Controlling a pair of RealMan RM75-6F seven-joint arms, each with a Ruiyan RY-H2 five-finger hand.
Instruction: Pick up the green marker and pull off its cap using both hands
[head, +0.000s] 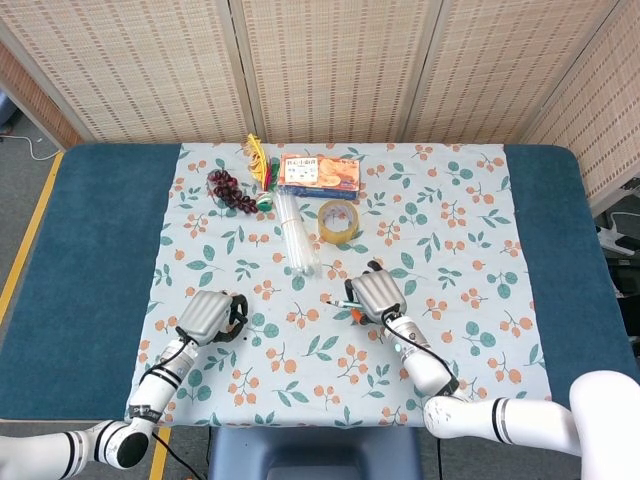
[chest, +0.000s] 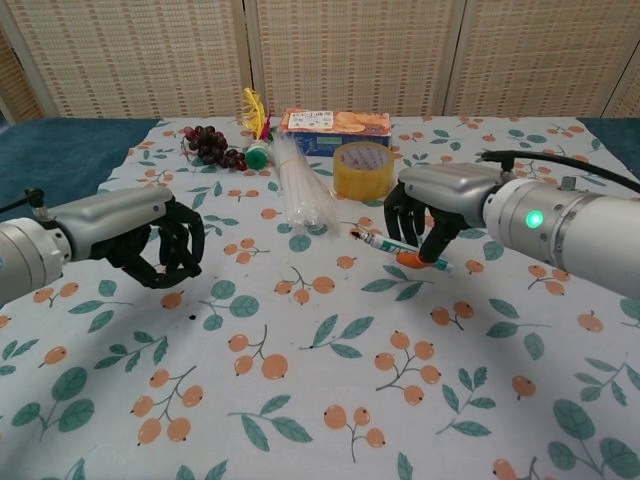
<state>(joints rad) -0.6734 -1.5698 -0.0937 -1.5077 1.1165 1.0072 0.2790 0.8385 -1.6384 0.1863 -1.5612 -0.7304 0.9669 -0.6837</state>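
My right hand (chest: 432, 215) grips the green marker (chest: 385, 243) above the flowered cloth, right of centre. The marker is thin, with a pale barrel and a dark tip that sticks out to the left of the fingers. An orange piece (chest: 411, 260) shows under the fingers. In the head view the right hand (head: 378, 294) holds the marker (head: 343, 303) pointing left. My left hand (chest: 150, 243) hovers low at the left with its dark fingers curled in and nothing in them. The left hand (head: 211, 315) is well apart from the marker.
At the back lie a roll of yellow tape (chest: 362, 168), a snack box (chest: 335, 124), a bundle of clear tubes (chest: 303, 190), dark grapes (chest: 210, 145) and a small green-topped item (chest: 258, 156). Blue table (head: 90, 250) borders the cloth on both sides.
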